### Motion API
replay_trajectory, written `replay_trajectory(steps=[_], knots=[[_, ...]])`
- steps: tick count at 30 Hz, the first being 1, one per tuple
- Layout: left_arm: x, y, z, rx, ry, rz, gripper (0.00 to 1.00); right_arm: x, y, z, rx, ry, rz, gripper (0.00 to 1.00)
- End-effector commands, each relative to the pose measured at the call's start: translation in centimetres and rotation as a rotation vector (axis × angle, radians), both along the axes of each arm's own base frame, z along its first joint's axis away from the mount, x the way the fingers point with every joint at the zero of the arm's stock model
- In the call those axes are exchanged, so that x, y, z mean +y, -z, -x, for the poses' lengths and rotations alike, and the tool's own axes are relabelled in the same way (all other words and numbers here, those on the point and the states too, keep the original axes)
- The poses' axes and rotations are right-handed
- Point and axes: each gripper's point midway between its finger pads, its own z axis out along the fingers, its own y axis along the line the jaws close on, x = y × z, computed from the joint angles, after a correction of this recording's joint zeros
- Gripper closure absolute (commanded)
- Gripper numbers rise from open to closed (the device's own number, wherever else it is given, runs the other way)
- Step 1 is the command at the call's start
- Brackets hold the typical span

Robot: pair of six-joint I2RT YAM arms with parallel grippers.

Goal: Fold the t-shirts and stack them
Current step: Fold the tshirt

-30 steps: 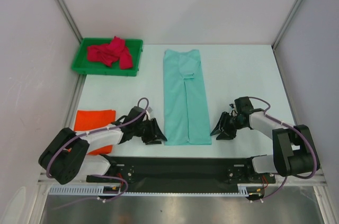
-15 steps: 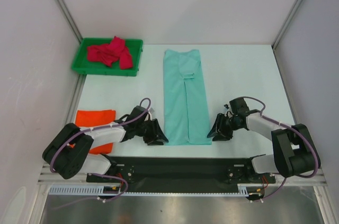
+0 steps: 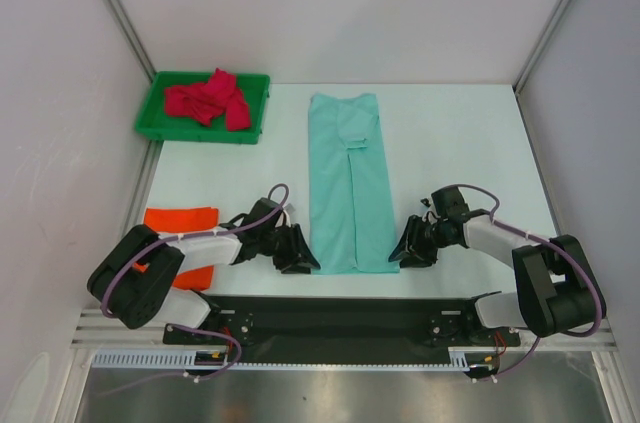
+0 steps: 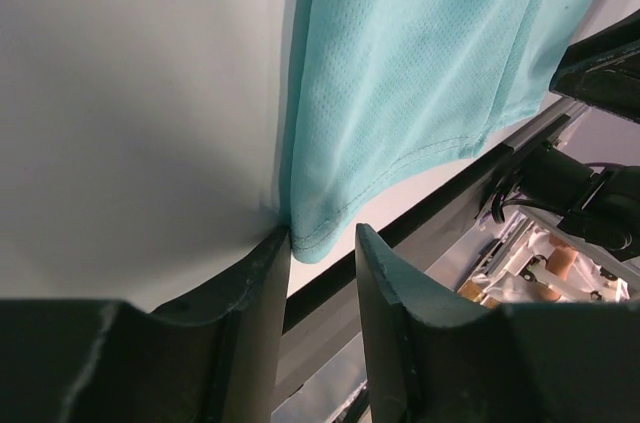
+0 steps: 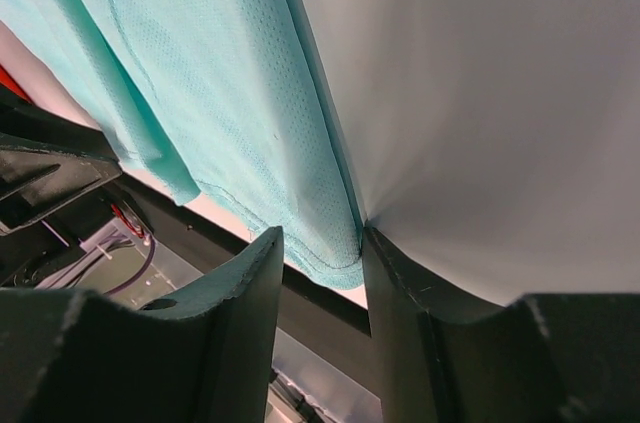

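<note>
Under left arm [image 3: 196, 246], half-hidden orange t-shirt [image 3: 180, 220]

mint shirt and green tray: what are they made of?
Mint shirt: looks like a thin knit mesh, probably a synthetic sports fabric. It has a fine pinhole texture, a stitched hem and a matte finish, and it lies limp. Tray: seems to be rigid moulded plastic, with straight walls, a raised rim and even colour. Exact fibre and plastic can't be told from the pictures.

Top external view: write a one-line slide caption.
Left gripper and right gripper at the near corners of the mint green t-shirt; orange t-shirt at left, red t-shirt in the green tray.
</note>
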Motion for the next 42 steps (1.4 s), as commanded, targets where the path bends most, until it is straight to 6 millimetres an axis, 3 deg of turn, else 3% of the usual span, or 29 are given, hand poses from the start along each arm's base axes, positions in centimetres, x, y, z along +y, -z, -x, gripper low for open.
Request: replay_trajectory(steps=[1,12,19,22,25,26,28,35,40,41,42], knots=[[1.6,2.2,0.7,0.025,-0.007,-0.111,0.61,-1.2,1.8,1.1,0.022,0.003,0.079,0.57],[1.3,2.3,0.3,0.014,-0.032,-0.095,0.64,-0.9,1.9,1.3,0.021,-0.008,0.059,0.59],[1.5,2.4,0.3,0.011,-0.041,-0.101,0.75,-0.7,1.6,1.1,0.013,-0.017,0.046,0.63],[1.5,2.3,0.1,0.002,-0.046,-0.100,0.82,-0.6,1.5,1.0,0.007,-0.023,0.037,0.71],[1.3,1.9,-0.1,-0.008,-0.045,-0.090,0.97,-0.4,1.3,0.8,-0.002,-0.031,0.029,0.83],[1.2,1.7,-0.2,-0.009,-0.044,-0.086,0.99,-0.3,1.1,0.8,-0.002,-0.036,0.022,0.92],[1.2,1.4,-0.2,-0.005,-0.038,-0.096,1.00,-0.2,0.8,0.7,-0.008,-0.040,0.014,0.99],[-1.0,-3.1,-3.5,-0.076,-0.025,-0.063,1.00,0.7,-2.4,-2.0,-0.066,-0.055,-0.014,1.00],[-2.4,-5.6,-6.9,-0.129,-0.029,-0.036,1.00,1.5,-5.7,-6.3,-0.137,-0.060,-0.034,1.00],[-2.7,-6.7,-8.2,-0.152,-0.038,-0.021,1.00,1.4,-5.3,-7.0,-0.118,-0.055,-0.027,1.00],[-2.5,-6.3,-8.7,-0.141,-0.038,-0.037,1.00,1.3,-5.4,-7.4,-0.107,-0.053,-0.024,1.00]])
